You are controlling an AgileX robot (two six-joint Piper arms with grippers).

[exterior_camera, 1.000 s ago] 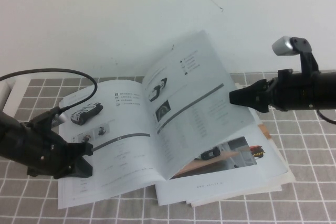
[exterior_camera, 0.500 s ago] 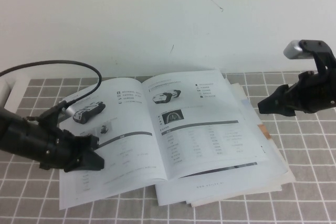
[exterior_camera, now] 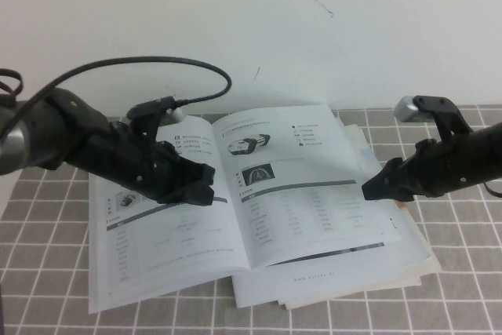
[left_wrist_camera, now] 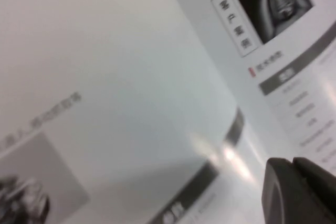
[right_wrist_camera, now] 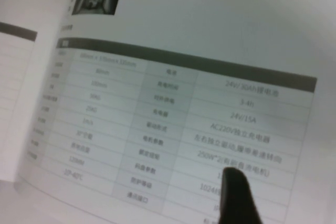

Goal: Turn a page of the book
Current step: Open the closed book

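The book (exterior_camera: 157, 249) lies open on the checked cloth. The page (exterior_camera: 314, 209) lies flat on the book's right side, showing a black-and-white vehicle above one dark square picture (exterior_camera: 260, 173). My left gripper (exterior_camera: 208, 186) is shut and empty, low over the left-hand sheet beside the spine. In the left wrist view its tips (left_wrist_camera: 294, 169) hover over the paper near the dark picture (left_wrist_camera: 273, 3). My right gripper (exterior_camera: 367, 191) is open and empty at the page's right edge. In the right wrist view its tip (right_wrist_camera: 236, 190) is over the printed table (right_wrist_camera: 173, 114).
An untidy stack of papers (exterior_camera: 392, 272) lies under the book and sticks out at the front right. A black cable (exterior_camera: 157, 64) arcs above the left arm. The white wall (exterior_camera: 251, 29) stands just behind the book.
The page stood lifted by my right gripper, then dropped flat to the right. My left arm swung right across the left sheet to the spine. My right gripper came down to the page's edge.
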